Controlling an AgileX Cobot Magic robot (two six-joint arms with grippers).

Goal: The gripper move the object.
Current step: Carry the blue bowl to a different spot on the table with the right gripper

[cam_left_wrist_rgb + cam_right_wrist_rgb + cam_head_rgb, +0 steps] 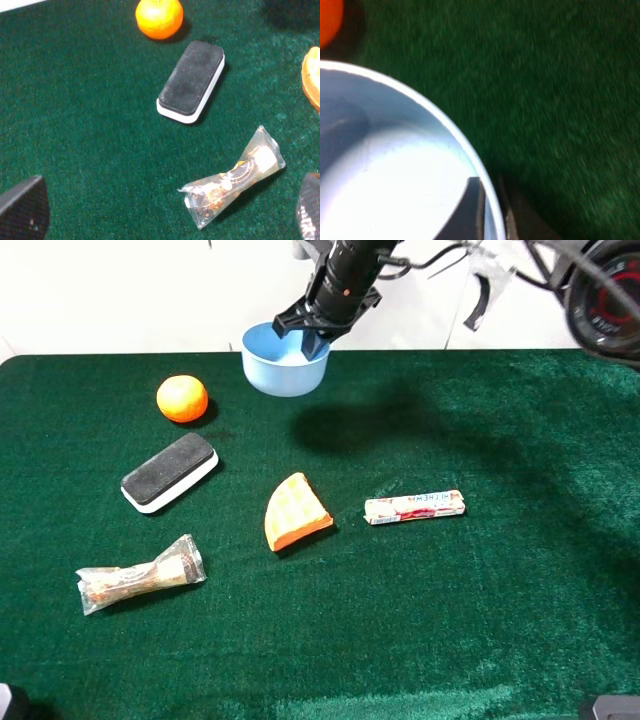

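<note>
Grasp done, move not yet: right gripper (301, 332) fingers (472, 210) pinch blue bowl (285, 368) rim near table (500, 590) edge (left gripper (167, 212) wide, idle).

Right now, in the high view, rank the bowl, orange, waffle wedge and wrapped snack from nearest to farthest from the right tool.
1. Bowl, rear, at the right tool.
2. Orange, rear left.
3. Waffle wedge, centre.
4. Wrapped snack, front left.

bowl (395, 170): rim cut off, blurred | waffle wedge (312, 80): cut off
</note>
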